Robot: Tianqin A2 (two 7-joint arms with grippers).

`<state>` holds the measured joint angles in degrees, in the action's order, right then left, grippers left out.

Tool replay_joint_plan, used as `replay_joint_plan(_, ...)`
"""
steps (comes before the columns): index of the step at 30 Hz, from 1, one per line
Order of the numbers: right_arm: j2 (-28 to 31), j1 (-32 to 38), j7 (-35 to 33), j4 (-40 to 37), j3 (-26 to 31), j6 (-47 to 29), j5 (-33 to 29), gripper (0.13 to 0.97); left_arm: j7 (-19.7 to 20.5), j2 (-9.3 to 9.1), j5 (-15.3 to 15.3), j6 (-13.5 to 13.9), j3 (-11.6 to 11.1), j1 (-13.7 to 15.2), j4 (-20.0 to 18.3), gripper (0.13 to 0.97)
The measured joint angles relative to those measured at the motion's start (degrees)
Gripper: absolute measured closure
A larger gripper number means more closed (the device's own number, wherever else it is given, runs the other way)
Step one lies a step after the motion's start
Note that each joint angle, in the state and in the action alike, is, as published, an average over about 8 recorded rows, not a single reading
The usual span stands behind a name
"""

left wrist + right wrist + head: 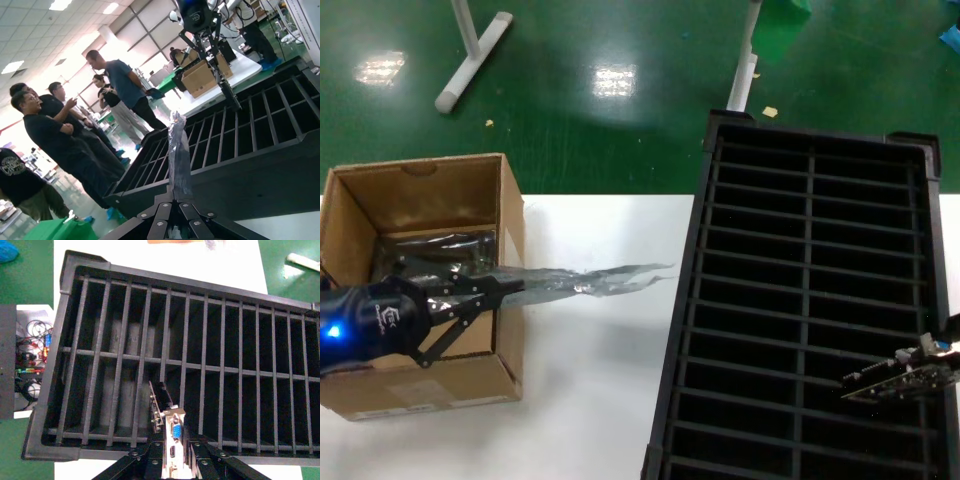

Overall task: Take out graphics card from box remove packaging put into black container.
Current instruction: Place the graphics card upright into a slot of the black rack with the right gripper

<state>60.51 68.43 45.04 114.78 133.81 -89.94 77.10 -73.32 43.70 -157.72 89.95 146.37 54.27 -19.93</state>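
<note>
right gripper [172, 460] clamps graphics card [170, 432] over black container [810, 300]; left gripper [505, 288] pinches packaging [590, 280] beside box [420, 290].

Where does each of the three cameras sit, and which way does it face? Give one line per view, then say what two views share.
Head view: from the robot's head, looking down on the box, black container and both arms.
Left wrist view: from the left arm, past the left gripper holding the packaging, towards bystanders.
Right wrist view: from the right arm, down over the right gripper holding the graphics card.
Shared: all three show the black container.
</note>
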Motion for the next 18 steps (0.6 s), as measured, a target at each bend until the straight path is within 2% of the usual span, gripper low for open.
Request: replay_joint_plan(18, 0.76, 7.45, 2.39, 0.10, 7.70, 0.00, 2.36, 0.898, -0.19, -0.59, 0.00, 0.00, -0.44, -0.49, 1.49, 0.955)
